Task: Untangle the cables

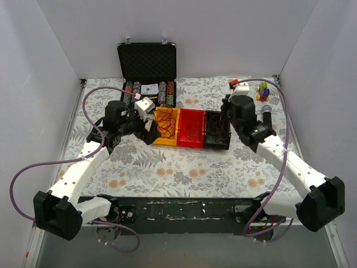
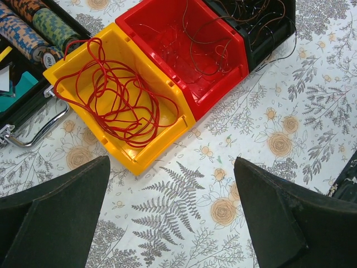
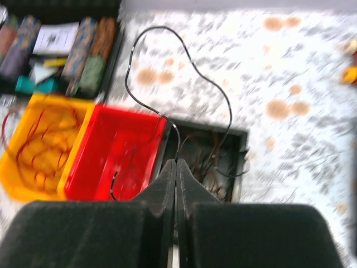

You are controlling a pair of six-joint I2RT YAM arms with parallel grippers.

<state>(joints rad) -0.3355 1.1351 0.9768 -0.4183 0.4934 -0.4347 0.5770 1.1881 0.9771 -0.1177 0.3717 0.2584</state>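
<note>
The cables lie sorted in three bins. Red cables (image 2: 117,95) coil in the yellow bin (image 2: 162,142), thin dark ones lie in the red bin (image 2: 215,92), and brown ones fill the black bin (image 3: 240,134). My right gripper (image 3: 176,162) hovers over the black bin, shut on a thin dark cable (image 3: 184,53) that loops away over the table and back into the black bin. My left gripper (image 2: 172,218) stands open over the bare cloth in front of the yellow bin, with nothing between its fingers.
An open black case (image 1: 146,64) with rows of poker chips stands behind the bins. Small coloured toys (image 1: 262,91) and a dark cylinder (image 1: 268,114) lie at the back right. White walls close in three sides of the table.
</note>
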